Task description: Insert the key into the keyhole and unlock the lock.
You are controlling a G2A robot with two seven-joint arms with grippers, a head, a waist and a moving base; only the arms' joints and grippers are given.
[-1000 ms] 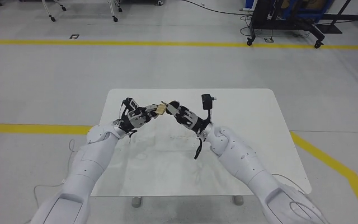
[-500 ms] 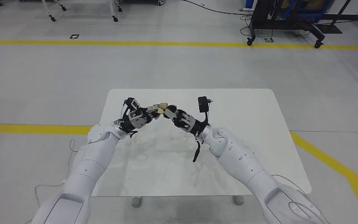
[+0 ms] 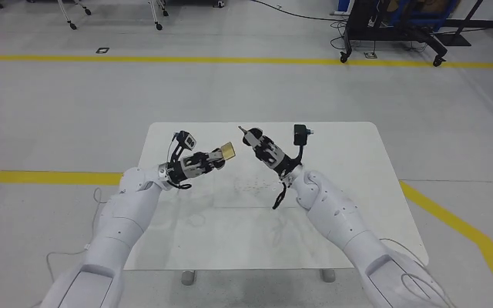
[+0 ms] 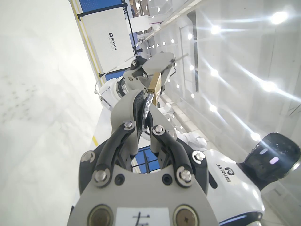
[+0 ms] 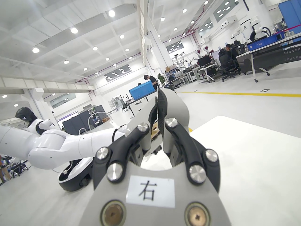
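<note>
Top view, near to far: white, smooth, rounded-corner tabletop [image 3: 339, 223], faintly scuffed at the middle. Over its far half, well inside every edge, left gripper [image 3: 222, 154] clamped tight on small rectangular brass padlock [image 3: 229, 150], lifted off the surface. Just beyond and apart from it, right gripper [image 3: 249, 138] pinched closed on slim metal key [image 3: 242, 129], also aloft. Past the far table edge, pale grey floor crossed by straight yellow line [image 3: 231, 59].
</note>
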